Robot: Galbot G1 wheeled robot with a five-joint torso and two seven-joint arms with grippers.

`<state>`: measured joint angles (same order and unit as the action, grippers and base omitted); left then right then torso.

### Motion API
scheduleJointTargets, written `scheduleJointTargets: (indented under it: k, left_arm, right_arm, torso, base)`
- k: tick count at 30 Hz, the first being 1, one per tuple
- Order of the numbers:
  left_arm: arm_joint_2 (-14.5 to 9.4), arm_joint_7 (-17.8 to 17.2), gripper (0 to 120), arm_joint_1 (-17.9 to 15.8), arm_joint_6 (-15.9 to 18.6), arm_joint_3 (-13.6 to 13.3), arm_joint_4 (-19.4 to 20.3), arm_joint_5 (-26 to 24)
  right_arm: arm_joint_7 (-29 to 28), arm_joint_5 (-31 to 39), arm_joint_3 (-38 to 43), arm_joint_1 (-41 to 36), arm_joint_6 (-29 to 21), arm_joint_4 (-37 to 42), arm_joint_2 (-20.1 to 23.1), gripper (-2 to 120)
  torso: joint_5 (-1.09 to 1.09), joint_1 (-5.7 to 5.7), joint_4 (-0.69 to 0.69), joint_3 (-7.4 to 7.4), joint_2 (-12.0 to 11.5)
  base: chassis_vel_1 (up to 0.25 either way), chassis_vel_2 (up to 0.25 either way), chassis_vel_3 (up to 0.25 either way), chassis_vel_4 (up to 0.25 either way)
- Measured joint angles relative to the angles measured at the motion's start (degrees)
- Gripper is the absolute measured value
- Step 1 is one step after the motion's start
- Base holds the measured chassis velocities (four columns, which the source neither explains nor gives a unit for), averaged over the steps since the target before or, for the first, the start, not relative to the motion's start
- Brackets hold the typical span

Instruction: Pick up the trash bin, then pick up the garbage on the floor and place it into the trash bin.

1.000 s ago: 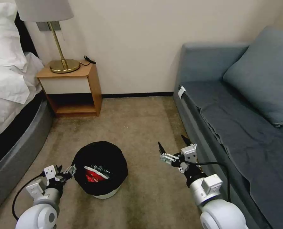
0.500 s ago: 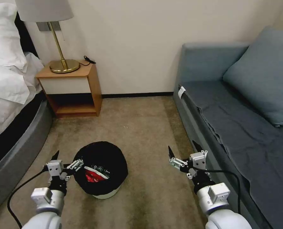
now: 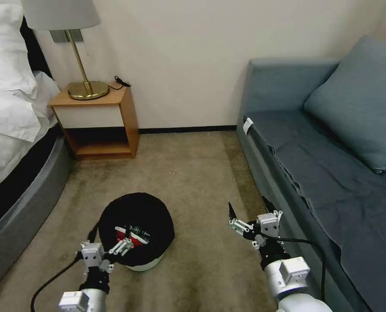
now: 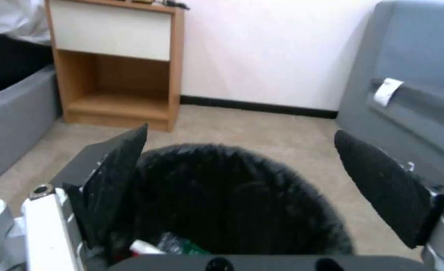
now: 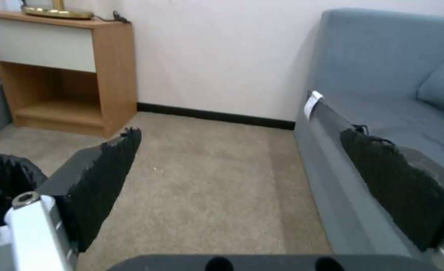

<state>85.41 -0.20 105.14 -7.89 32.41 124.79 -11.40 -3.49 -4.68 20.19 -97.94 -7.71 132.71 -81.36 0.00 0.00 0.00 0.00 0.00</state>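
Observation:
The trash bin (image 3: 158, 216), white with a black bag over its rim, stands on the carpet in the head view. Inside lie pieces of garbage: a red-and-white packet (image 3: 132, 238) and a small bottle (image 3: 139, 228). My left gripper (image 3: 109, 237) is open at the bin's near-left rim, with one finger over the opening. In the left wrist view the trash bin (image 4: 232, 195) sits between the spread fingers of the left gripper (image 4: 241, 132), and the green-labelled bottle (image 4: 179, 246) shows in it. My right gripper (image 3: 248, 203) hangs open and holds nothing, to the right of the bin beside the sofa; the right wrist view shows the right gripper (image 5: 241, 132) over carpet.
A wooden nightstand (image 3: 97, 121) with a brass lamp (image 3: 82, 65) stands against the far wall. A bed (image 3: 11, 130) bounds the left side. A grey-blue sofa (image 3: 322, 160) with a cushion (image 3: 361, 104) bounds the right. Bare carpet (image 3: 188, 169) lies between them.
My left gripper has moved right and nearer me, from the bin's left side to its near rim. The right gripper has drawn back toward me. The bin has not moved.

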Motion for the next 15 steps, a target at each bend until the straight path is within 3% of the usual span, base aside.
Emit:
scheduleJointTargets:
  k: [7,15]
  left_arm:
    - [-0.87,-2.29,100,-0.09,1.82,-2.59,2.74,1.37]
    - [-1.22,-3.25,100,-0.04,2.01,-3.3,3.04,3.05]
  right_arm:
    - [0.38,-2.22,-0.56,-0.97,1.26,0.05,-1.67,100]
    - [0.41,-3.09,-0.38,-1.39,1.91,-0.14,-2.32,100]
  torso:
    - [0.0,0.0,0.0,0.0,0.0]
    - [0.0,0.0,0.0,0.0,0.0]
  base:
    - [0.0,0.0,0.0,0.0]
    - [0.0,0.0,0.0,0.0]
